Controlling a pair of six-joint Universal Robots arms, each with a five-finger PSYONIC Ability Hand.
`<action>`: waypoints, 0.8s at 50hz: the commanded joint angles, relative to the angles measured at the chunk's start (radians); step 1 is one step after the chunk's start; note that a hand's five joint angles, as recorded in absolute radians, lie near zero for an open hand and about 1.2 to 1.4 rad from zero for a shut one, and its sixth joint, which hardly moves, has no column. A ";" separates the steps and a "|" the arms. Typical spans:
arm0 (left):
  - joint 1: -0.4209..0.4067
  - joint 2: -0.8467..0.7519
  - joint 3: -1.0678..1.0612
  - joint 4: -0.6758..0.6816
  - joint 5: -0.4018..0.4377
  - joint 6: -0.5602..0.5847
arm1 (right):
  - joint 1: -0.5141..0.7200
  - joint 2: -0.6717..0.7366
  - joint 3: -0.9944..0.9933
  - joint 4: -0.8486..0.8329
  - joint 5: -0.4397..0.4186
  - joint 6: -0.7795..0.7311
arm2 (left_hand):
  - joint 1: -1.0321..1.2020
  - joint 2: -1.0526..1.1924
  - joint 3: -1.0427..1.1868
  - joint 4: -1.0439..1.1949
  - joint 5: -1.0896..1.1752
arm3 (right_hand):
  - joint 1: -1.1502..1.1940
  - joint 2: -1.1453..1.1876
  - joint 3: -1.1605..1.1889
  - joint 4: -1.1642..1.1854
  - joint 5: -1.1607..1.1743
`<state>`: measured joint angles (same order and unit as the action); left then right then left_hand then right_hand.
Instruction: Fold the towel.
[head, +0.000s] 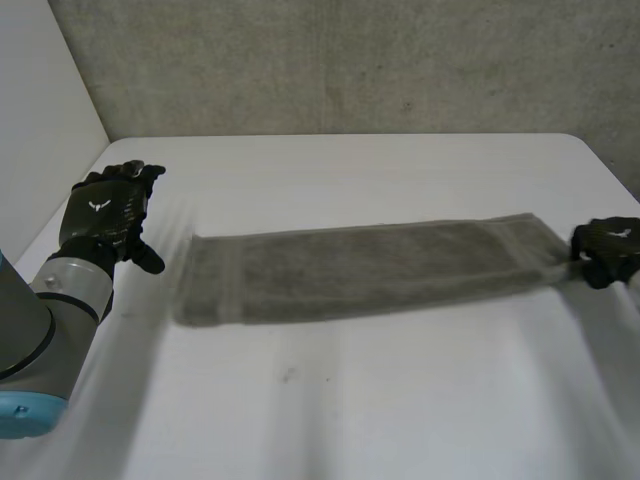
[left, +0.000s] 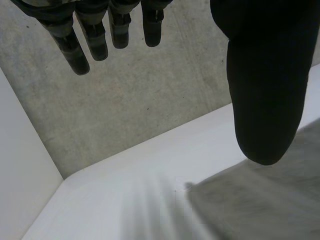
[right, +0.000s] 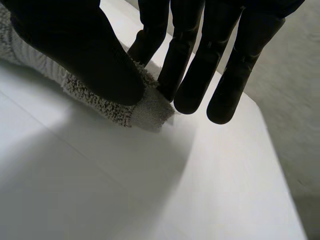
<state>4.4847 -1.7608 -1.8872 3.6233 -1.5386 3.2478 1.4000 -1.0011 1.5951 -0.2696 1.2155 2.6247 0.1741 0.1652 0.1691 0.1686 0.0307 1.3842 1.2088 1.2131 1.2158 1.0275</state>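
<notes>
- The long grey terry-cloth towel (head: 370, 270) lies as a flat, narrow strip on the white table (head: 350, 410), stretched between the two hands.
- The right hand (head: 608, 250) is grasping the towel. In the right wrist view its thumb (right: 75, 50) presses the end corner of the cloth against straight fingers (right: 170, 65). The corner's tip protrudes just past the thumb, low over the table.
- The left hand (head: 108, 215) is released, with fingers straight and held apart from the thumb, and it holds nothing. The towel's free end lies on the table just past its thumb, untouched.
- Step in hand, as a judgement: the strip is laid out and one end is secured, but the fold is not yet made.
- Next move, as a judgement: the left hand can stay raised and open. The right hand must carry its end over towards the left hand, keeping the long edges aligned.
- Edges: the table's edge runs near, beyond the right hand's fingertips. A white side panel (head: 40, 100) stands close beyond the left hand.
- Open room: bare table lies between the hands on both long sides of the strip.
</notes>
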 joint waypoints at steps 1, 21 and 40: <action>0.001 0.003 0.000 0.000 0.000 0.000 | -0.157 -0.011 -0.104 0.127 -0.010 -0.035 | 0.000 0.009 0.005 0.006 -0.031 | 0.012 0.187 0.183 0.180 0.194; 0.005 0.020 -0.001 0.000 -0.003 -0.002 | 0.434 -0.048 -0.352 0.195 -0.034 0.377 | 0.000 0.009 0.005 0.006 -0.031 | 0.012 0.187 0.183 0.180 0.194; 0.008 0.021 -0.001 0.000 -0.003 -0.002 | 1.004 0.332 -0.503 0.058 -0.022 0.474 | 0.000 0.009 0.005 0.006 -0.031 | 0.012 0.187 0.183 0.180 0.194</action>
<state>4.4945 -1.7402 -1.8883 3.6232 -1.5423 3.2459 2.3482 -0.7314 1.1020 -0.2085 1.1941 3.1038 0.1741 0.1648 0.1520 0.1483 0.0198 1.3893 1.2086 1.2164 1.2172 1.0331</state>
